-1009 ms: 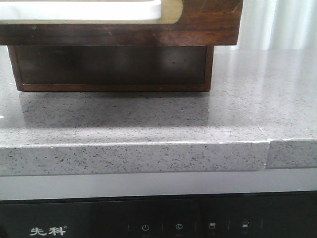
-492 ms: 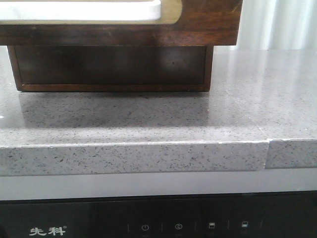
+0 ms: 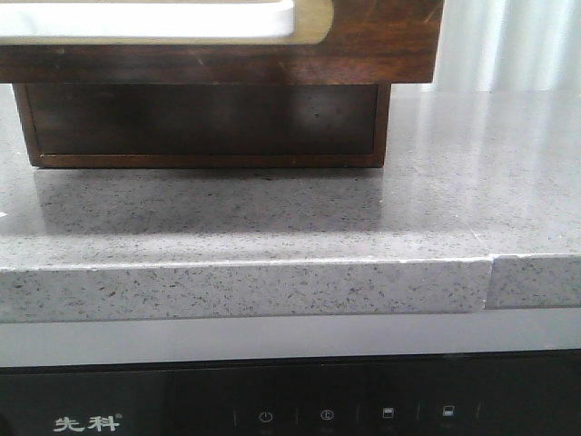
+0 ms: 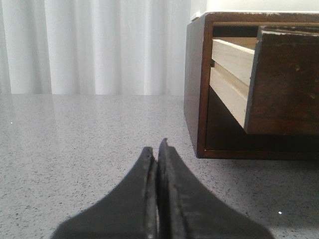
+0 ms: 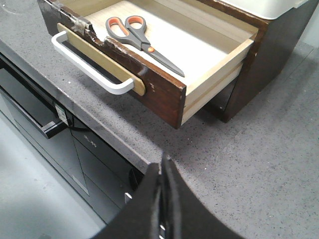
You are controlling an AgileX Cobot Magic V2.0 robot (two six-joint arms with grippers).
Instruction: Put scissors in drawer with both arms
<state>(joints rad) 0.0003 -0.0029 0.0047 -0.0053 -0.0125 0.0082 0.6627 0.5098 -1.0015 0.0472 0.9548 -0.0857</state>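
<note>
Lying inside the pulled-out dark-brown wooden drawer (image 5: 164,87), the small scissors with grey handles and orange finger loops (image 5: 141,40) are resting flat on its pale floor, blades pointing away from the white bar handle (image 5: 87,69) on the scratched front. You are seeing them only in the right wrist view. Your black right end effector (image 5: 162,167) is hanging above the speckled grey stone bench (image 5: 259,164), well apart from the scissors, outside the drawer and off its open corner; its two fingers are pressing together with nothing between them.

Your black left end effector (image 4: 157,149) is sitting low over the bench (image 4: 75,144), near the side of the dark wooden cabinet frame (image 4: 197,84), with its fingers also closing on each other and gripping nothing. From there you are looking at the drawer (image 4: 279,79) jutting out of the frame. The front view is showing the drawer's lower front, the cabinet (image 3: 200,118) and the bench (image 3: 272,218).
</note>
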